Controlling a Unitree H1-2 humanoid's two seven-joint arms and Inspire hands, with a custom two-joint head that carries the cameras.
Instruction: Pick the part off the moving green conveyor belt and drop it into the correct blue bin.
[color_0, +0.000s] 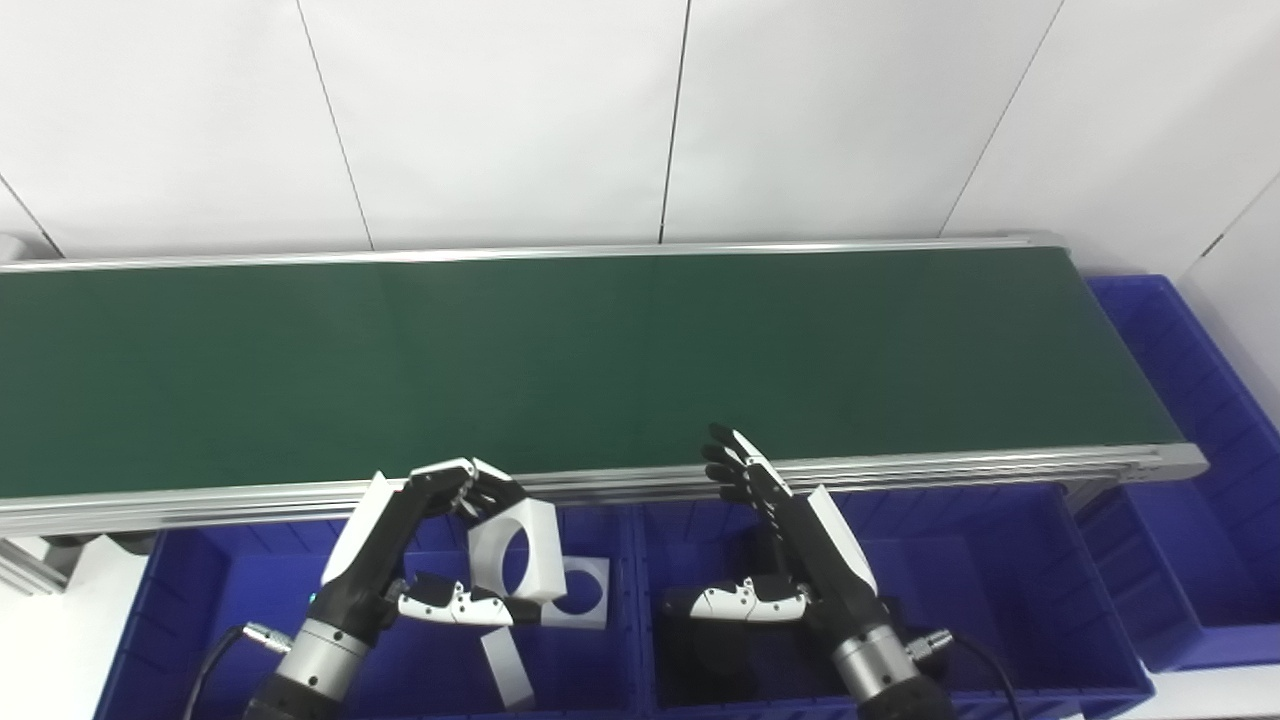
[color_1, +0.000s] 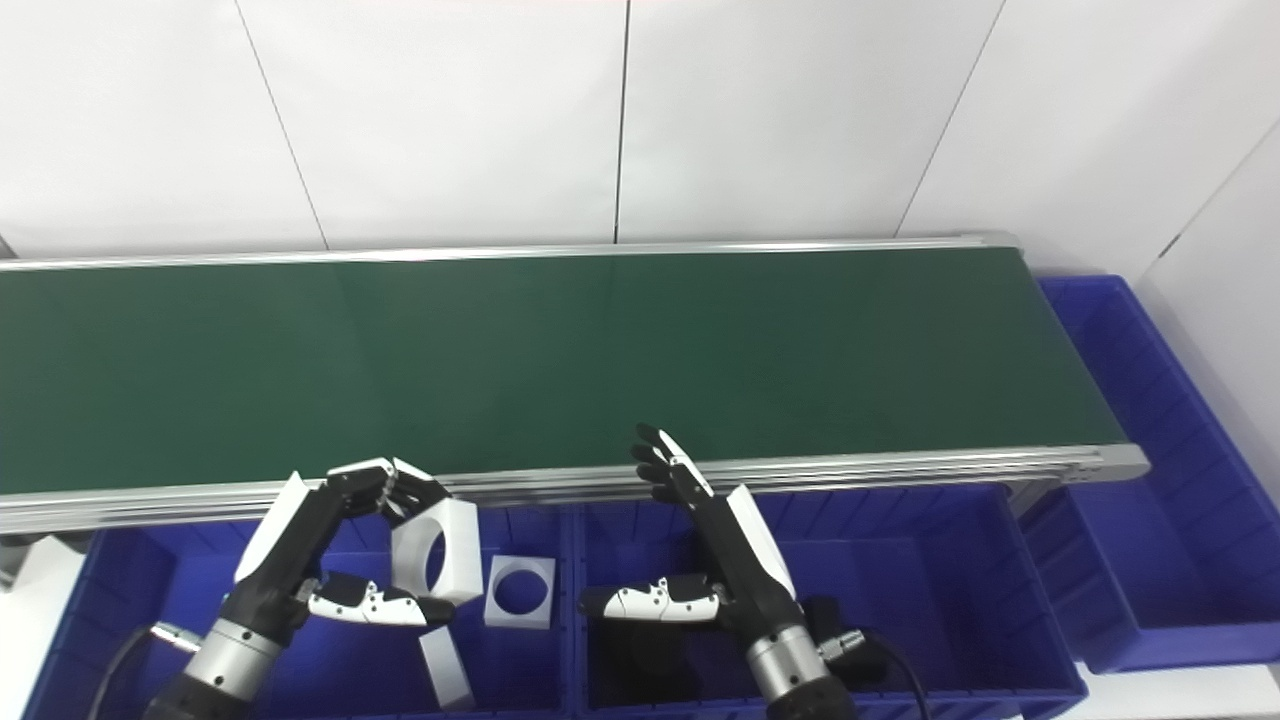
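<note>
Left robot hand (color_0: 420, 545) pinching a white part (color_0: 515, 550) above a blue bin (color_0: 180, 620), in front of a green conveyor belt (color_0: 560, 360).

The part is a white block with a round hole, held between fingers and thumb over the left bin. Two more white pieces (color_1: 520, 592) lie inside that bin. The right robot hand (color_1: 715, 545) is spread and holds nothing, above the neighbouring middle bin (color_0: 1000, 590). Another blue bin (color_0: 1200, 480) sits at the belt's right end.

matt green belt (color_0: 600, 360), brushed metal rail (color_0: 900, 468), glossy blue plastic bin (color_0: 1000, 570)
</note>
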